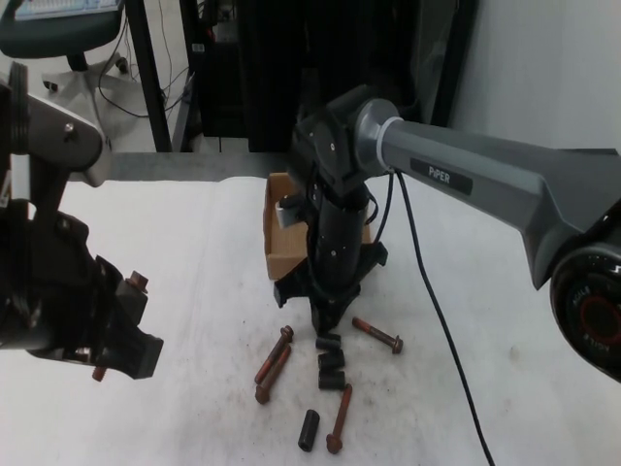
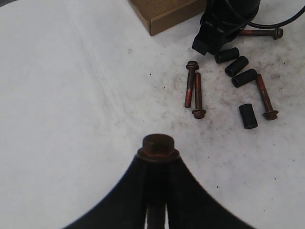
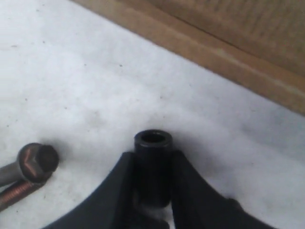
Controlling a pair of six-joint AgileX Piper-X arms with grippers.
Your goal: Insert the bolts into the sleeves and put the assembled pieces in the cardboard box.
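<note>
Clamping bolt (image 2: 158,146): left fingers (image 2: 125,200) | sleeve (image 3: 152,164): right fingers (image 3: 113,193) | stained bench (image 1: 194,252), perhaps cloth | chair (image 1: 58,34) behind

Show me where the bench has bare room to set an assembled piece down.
Bare cloth lies left of the cardboard box, and right of the cable. Crowded: the loose bolts and sleeves before the box.

The high camera sits behind the robot, facing forward and down over the bench (image 1: 146,252). The left wrist camera looks past the left gripper (image 2: 157,160) from well above the surface; it shares the cardboard box (image 2: 167,14), loose bolts (image 2: 189,86) and sleeves (image 2: 237,66) with the high view. The right wrist camera sits near the bench, facing the box wall.
</note>
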